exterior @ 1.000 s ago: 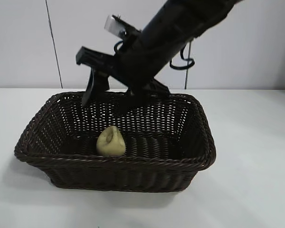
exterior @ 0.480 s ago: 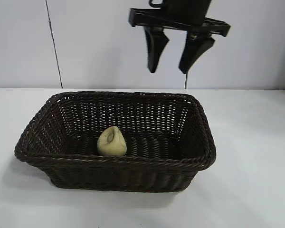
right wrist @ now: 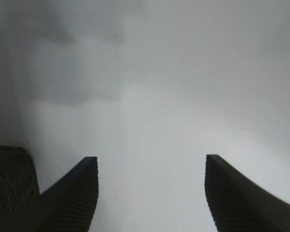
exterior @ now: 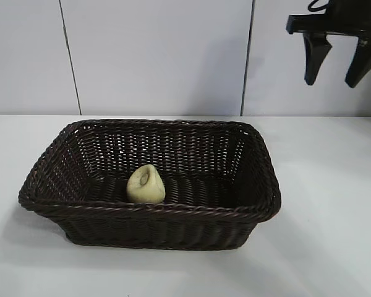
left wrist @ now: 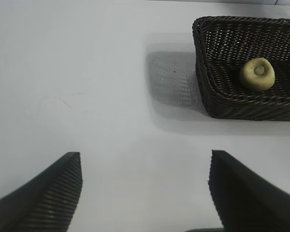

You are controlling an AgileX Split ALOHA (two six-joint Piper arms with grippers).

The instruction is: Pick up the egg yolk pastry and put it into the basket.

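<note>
In basket (exterior: pixel 260 213): egg yolk pastry (exterior: pixel 145 185); right tool (exterior: pixel 339 62) empty, high.

Robot test bench, laboratory setting.
Bare white counter (exterior: pixel 334 185) before plain white wall panels (exterior: pixel 154 55); black arm hardware overhead.

We list the basket (exterior: pixel 149 213) as woven wicker, dark brown, with an open-lattice weave in its walls and floor and a thick braided rim; the strands carry a faint sheen. Near the middle of its floor we note the egg yolk pastry (exterior: pixel 145 184): pale yellow-cream, matt, doughy-looking, dimpled on top. The table (exterior: pixel 321 235) we enter as a smooth white surface, matt with a soft low gloss. The right gripper (exterior: pixel 337 62), at two o'clock, looks like hard black matt plastic. On the left gripper (left wrist: pixel 145 193) we record black fingers (left wrist: pixel 48 198) faced with finely ribbed pads.
</note>
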